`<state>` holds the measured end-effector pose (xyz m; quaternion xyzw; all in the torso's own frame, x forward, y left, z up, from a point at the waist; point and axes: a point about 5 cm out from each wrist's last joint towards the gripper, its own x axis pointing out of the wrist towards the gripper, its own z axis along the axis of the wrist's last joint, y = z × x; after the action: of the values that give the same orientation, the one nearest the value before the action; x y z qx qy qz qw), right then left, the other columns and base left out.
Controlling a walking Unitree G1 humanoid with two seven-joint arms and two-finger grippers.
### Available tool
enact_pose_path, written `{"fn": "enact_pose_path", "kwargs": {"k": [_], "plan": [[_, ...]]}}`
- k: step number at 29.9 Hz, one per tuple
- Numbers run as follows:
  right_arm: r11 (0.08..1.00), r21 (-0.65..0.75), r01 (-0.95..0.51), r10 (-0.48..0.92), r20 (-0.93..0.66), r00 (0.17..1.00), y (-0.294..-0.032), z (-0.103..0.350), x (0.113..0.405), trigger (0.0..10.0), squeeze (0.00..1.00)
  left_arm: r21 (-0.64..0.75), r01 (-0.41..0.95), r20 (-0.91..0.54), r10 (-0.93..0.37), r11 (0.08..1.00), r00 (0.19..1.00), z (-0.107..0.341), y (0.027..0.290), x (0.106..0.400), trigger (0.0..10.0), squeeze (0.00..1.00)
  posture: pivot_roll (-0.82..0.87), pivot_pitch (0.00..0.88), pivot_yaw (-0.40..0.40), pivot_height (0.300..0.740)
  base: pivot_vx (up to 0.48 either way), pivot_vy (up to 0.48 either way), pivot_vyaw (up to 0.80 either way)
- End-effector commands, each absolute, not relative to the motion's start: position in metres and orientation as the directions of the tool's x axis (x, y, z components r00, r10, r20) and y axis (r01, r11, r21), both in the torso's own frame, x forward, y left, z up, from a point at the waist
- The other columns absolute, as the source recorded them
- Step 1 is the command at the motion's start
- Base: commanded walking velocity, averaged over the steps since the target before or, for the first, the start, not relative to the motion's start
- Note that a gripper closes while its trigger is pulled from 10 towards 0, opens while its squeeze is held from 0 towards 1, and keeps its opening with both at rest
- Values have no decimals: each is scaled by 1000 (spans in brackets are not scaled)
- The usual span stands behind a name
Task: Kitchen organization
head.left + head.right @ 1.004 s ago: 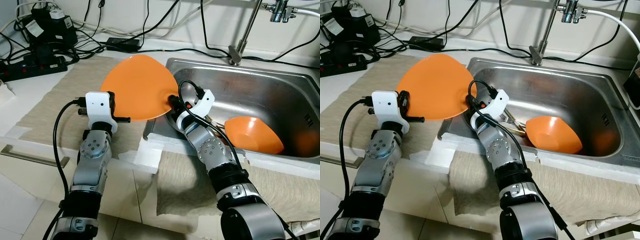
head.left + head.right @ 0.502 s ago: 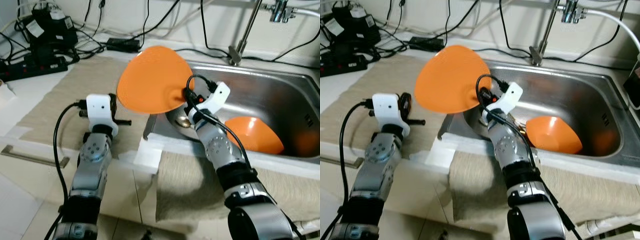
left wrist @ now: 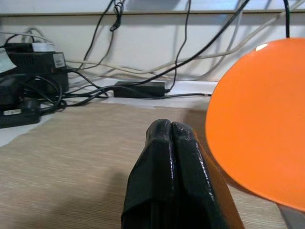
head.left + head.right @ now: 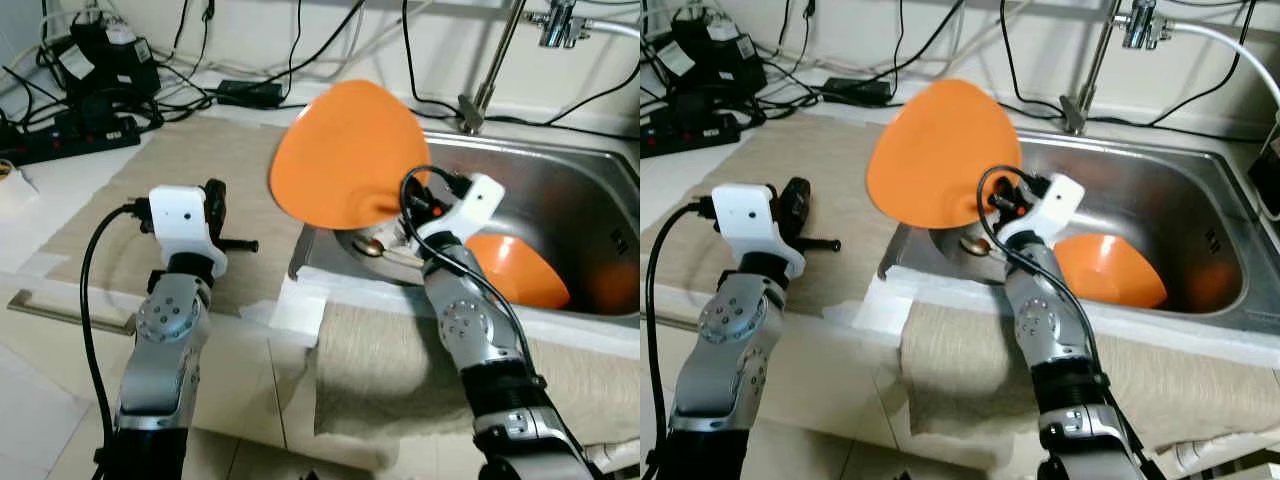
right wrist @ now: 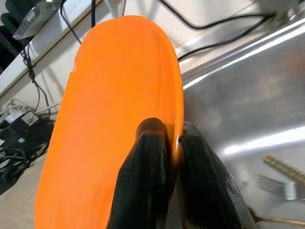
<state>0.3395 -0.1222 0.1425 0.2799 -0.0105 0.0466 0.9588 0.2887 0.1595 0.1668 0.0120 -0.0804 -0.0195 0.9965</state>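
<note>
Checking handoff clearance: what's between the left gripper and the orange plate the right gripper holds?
Nothing solid. In the left wrist view the shut left gripper faces the orange plate across bare beige mat; the right gripper pinches the plate's rim.

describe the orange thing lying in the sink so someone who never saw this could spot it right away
Start at the steel sink under the tap. On its floor toward the robot's right, an orange bowl lies tipped on its side. Unlike the flat orange plate that the right gripper holds up by the rim over the sink's left edge, it is deep, rounded and untouched.
</note>
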Motion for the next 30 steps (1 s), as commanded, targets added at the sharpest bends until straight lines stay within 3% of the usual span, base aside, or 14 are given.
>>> {"fn": "enact_pose_path", "kwargs": {"k": [1,30], "plan": [[961,-256,109,-26,309,951,-181,152,275,0,612,36,66,152,-71,997,986,167,152,287,10000,0,-20,0,20,740,0,0,0],[959,-255,127,-39,326,944,-184,159,279,0,616,35,71,147,-75,997,986,166,150,287,10000,0,-28,0,25,740,0,0,0]]}}
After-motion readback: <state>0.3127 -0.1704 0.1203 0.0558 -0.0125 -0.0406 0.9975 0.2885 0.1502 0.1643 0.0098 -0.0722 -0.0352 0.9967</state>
